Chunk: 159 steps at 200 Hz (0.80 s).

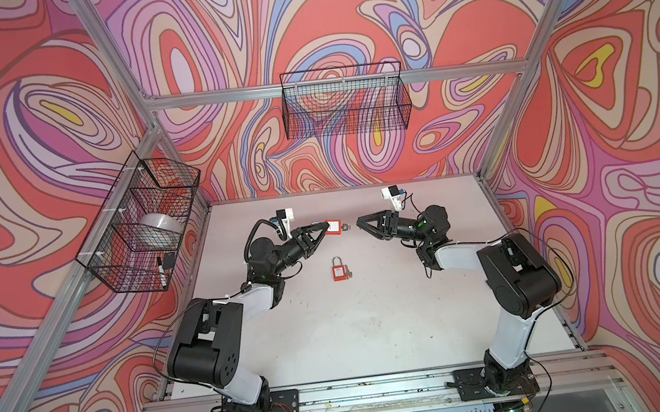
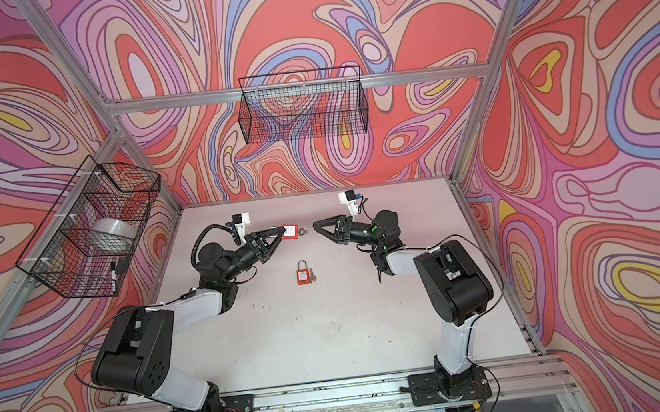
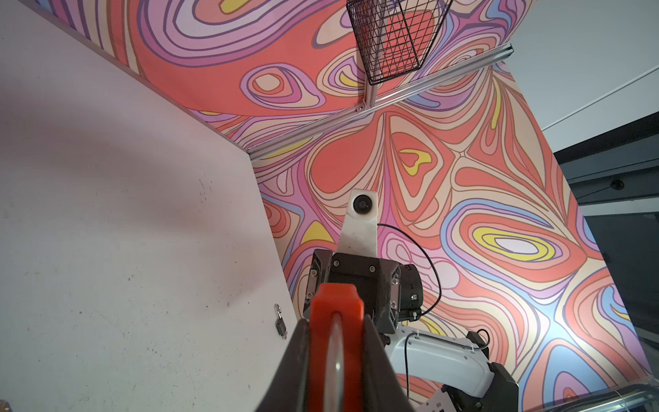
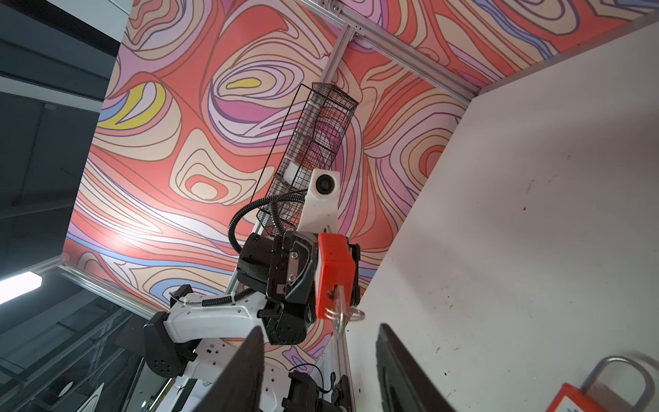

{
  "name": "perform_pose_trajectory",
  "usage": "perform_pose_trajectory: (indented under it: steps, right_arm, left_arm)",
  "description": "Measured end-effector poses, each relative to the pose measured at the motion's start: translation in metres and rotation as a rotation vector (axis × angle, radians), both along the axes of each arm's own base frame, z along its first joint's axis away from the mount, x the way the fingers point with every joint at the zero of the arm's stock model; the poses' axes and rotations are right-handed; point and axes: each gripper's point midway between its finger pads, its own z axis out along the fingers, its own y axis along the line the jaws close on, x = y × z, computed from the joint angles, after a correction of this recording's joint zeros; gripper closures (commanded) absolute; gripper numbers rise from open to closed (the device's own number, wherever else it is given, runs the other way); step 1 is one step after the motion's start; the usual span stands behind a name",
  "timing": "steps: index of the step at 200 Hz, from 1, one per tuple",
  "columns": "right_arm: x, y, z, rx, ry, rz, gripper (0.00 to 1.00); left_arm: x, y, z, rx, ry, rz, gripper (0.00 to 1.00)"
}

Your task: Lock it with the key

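Padlock (image 1: 332, 227), rigid and light-looking, sat gripped in left jaws; right jaws gaped near its key (image 1: 346, 226), pinchable by the bow.

The held padlock (image 4: 335, 271) is showing a smooth orange plastic body with a slight sheen, and the key (image 4: 340, 310) in it is gleaming as bare metal. The second padlock (image 1: 339, 272) is carrying a shiny metal shackle (image 4: 620, 371). The bench (image 1: 374, 327) is looking matt white, scuffed and speckled with dark marks. The right pincer (image 4: 320, 335) is showing matt black plastic fingers. The wire baskets (image 1: 344, 101) are showing thin black metal mesh, and the frame rails (image 1: 225, 95) are shining as brushed aluminium.
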Motion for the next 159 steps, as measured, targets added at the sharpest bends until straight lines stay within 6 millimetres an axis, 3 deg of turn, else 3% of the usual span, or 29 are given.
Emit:
perform_pose_trajectory:
  steps: [75,110,135,159]
  right_arm:
    - [0.003,0.032,-0.009,-0.024,0.01,0.055,0.5]
    - [-0.002,0.044,-0.016,-0.029,0.019,0.081,0.66]
    - [-0.002,0.045,-0.014,-0.021,0.016,0.084,0.73]
    - [-0.003,0.045,-0.012,-0.014,0.011,0.087,0.86]
  left_arm:
    - [-0.001,0.0,0.002,-0.004,-0.004,0.0,1.0]
    - [-0.001,0.0,0.005,-0.007,-0.011,0.0,1.0]
    - [-0.002,0.001,0.002,-0.006,-0.003,0.002,1.0]
    - [-0.002,0.001,0.001,-0.006,-0.002,0.001,1.0]
